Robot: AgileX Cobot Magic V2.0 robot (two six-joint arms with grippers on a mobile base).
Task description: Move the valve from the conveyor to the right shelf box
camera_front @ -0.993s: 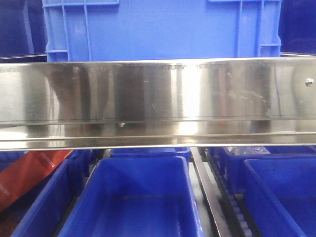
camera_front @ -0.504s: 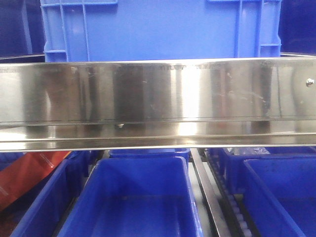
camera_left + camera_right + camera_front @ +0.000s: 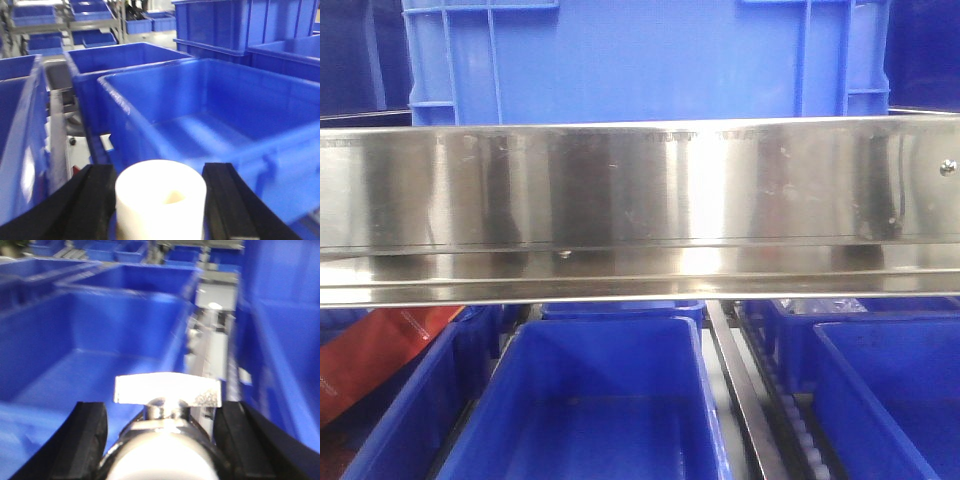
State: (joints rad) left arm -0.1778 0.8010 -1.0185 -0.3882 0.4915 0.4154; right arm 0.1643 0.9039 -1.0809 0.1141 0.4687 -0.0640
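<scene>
Valve (image 3: pixel 167 390), metal with its T-handle up, is clamped in the right gripper (image 3: pixel 165 440) and held above the near edge of a blue box (image 3: pixel 75 340), probably lined up for a drop. The left gripper (image 3: pixel 160 205) is closed around a white cylinder (image 3: pixel 160 192) in front of a second box (image 3: pixel 225 100). A roller conveyor is in view.

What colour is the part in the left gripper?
Cream-white; the cylinder shows best in the left wrist view.

front: close, level, facing steel rail (image 3: pixel 640 190) | both wrists: forward over blue bins (image 3: pixel 215 100) | shared: bins
</scene>
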